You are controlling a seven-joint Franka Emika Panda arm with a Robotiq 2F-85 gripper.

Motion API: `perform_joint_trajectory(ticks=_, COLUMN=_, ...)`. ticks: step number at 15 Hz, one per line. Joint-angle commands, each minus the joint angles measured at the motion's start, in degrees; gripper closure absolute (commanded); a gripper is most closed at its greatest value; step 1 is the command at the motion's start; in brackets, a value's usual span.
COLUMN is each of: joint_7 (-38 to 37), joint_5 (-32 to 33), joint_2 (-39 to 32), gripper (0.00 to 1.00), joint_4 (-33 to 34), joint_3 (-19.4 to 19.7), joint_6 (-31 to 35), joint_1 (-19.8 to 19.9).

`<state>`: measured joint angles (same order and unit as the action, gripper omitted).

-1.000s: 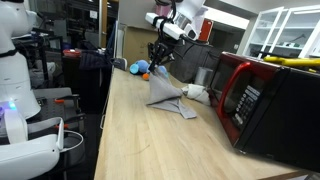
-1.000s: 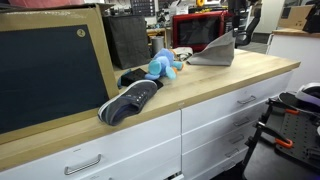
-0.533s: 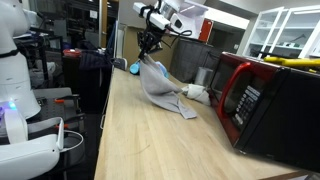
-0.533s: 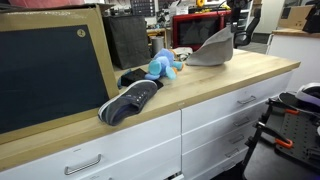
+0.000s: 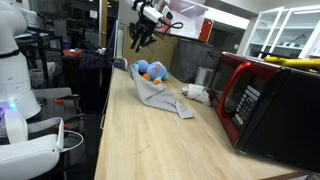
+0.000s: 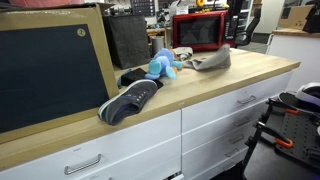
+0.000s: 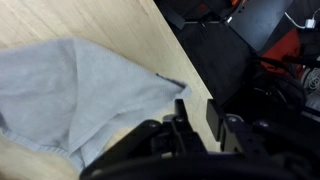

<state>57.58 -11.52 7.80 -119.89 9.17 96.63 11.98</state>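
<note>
Near edge of counter (image 6: 235,82): dark shoe (image 6: 130,100), at 7 o'clock from blue stuffed toy (image 6: 162,65). Grey cloth (image 6: 212,62) at 3 o'clock from the toy, slumping onto the counter. Red microwave (image 6: 198,32) behind, at 12 o'clock from the cloth.

In an exterior view down the counter's length: cloth (image 5: 162,95) falling into a rumpled heap mid-counter, toy (image 5: 150,70) at 11 o'clock by its far end; touching or just beside, cannot tell. White thing (image 5: 197,92) at 3 o'clock of the cloth, close to the microwave (image 5: 265,100); too small to name. Farther back and high: end effector (image 5: 139,40), at 12 o'clock over the toy, well clear of the cloth, jaws a little apart, empty. Wrist view: same end effector (image 7: 197,110) with nothing between the fingers, cloth (image 7: 80,100) below at 9 o'clock.

Step, as judged: just let go of the cloth, its raised end still falling. To do well: hold the jaws apart, move straight up, check for no hem snagged on a finger, stay off the toy and the microwave door, avoid dragging the heap toward the counter edge.

Writing: a '2' legible on a box's round sticker. Microwave keypad too small to read; no brand or label made out on shoe, toy or cloth.
</note>
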Motion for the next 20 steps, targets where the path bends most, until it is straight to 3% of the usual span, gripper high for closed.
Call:
perform_joint_trajectory(ticks=1, joint_7=8.7, joint_5=2.3, joint_2=2.0, gripper=0.39, joint_4=-0.4, joint_3=3.0, joint_6=-3.0, joint_1=-0.5)
perform_joint_trajectory(ticks=3, joint_7=13.2, joint_5=3.2, joint_2=0.7, gripper=0.24, joint_4=1.5, joint_3=4.9, joint_6=-4.9, joint_1=0.3)
perform_joint_trajectory(ticks=6, joint_7=9.9, joint_5=1.8, joint_2=-3.7, gripper=0.02, joint_4=5.5, joint_3=7.2, joint_6=-5.1, joint_1=1.2)
perform_joint_trajectory(ticks=10, joint_7=-3.1, joint_5=0.8, joint_2=-9.8, gripper=0.00, joint_4=8.3, joint_3=7.1, joint_6=-0.7, joint_1=1.8)
perform_joint_trajectory(ticks=13, joint_7=-11.3, joint_5=0.4, joint_2=-17.1, gripper=0.00, joint_4=15.6, joint_3=7.2, joint_6=-0.9, joint_1=2.9)
perform_joint_trajectory(ticks=14, joint_7=-6.9, joint_5=1.4, joint_2=-12.0, gripper=0.00, joint_4=9.3, joint_3=6.5, joint_6=0.4, joint_1=2.8)
perform_joint_trajectory(ticks=17, joint_7=-9.8, joint_5=1.3, joint_2=-16.7, gripper=0.00, joint_4=13.9, joint_3=6.0, joint_6=0.4, joint_1=3.8)
perform_joint_trajectory(ticks=20, joint_7=-10.2, joint_5=1.0, joint_2=-16.1, gripper=0.00, joint_4=12.9, joint_3=5.9, joint_6=2.7, joint_1=3.9)
